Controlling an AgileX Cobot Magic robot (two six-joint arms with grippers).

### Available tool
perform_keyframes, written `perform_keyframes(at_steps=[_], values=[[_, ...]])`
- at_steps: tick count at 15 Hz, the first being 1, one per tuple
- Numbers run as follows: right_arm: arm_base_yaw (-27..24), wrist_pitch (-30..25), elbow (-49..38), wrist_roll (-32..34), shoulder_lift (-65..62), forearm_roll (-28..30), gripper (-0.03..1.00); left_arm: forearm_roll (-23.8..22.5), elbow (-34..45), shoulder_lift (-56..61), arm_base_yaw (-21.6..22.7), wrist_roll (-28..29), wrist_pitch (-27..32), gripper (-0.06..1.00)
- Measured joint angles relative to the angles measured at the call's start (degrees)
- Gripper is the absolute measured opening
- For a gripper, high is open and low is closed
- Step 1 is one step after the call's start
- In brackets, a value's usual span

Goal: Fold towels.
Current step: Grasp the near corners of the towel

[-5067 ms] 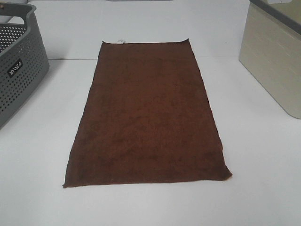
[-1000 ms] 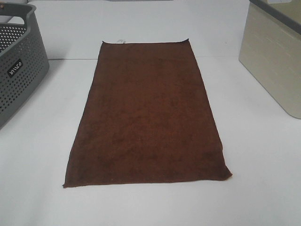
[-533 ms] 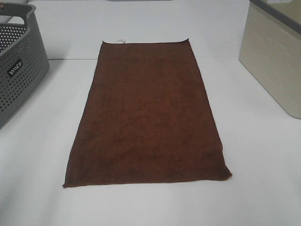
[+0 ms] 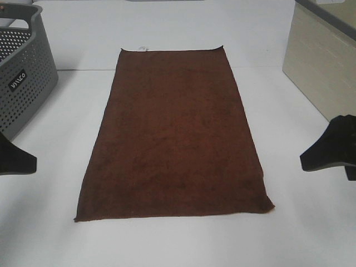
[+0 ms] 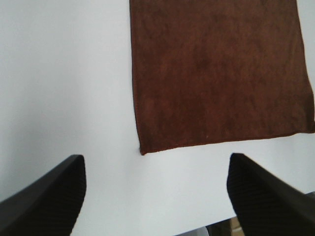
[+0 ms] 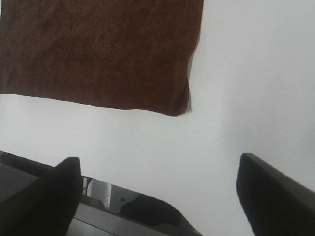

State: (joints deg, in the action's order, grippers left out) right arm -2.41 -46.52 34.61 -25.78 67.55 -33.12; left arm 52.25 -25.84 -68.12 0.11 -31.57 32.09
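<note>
The dark reddish-brown towel lies flat and unfolded on the white table, its long side running away from me. A small white tag sits on its far short edge. My left gripper is at the left edge of the high view, left of the towel's near half and apart from it. My right gripper is at the right edge, right of the towel and apart from it. In the left wrist view the left gripper is open and empty near the towel's near left corner. In the right wrist view the right gripper is open and empty near the towel's near right corner.
A grey perforated basket stands at the back left. A beige bin stands at the back right. The table's front edge shows in the right wrist view.
Both grippers have come into the high view, one at the left edge and one at the right edge. The towel has not moved.
</note>
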Motion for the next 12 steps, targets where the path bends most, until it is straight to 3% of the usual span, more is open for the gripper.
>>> perform_keyframes(at_steps=[6,12], values=[[0.0,6.2,0.1,-12.1,15.7,-11.3,0.79,21.5,0.1,-18.0,0.0,-23.8,0.1,0.75],[0.0,9.2,0.1,-21.3,23.3,-18.0,0.79,34.2,-0.1,-28.2,0.0,-39.0,1.0,0.74]])
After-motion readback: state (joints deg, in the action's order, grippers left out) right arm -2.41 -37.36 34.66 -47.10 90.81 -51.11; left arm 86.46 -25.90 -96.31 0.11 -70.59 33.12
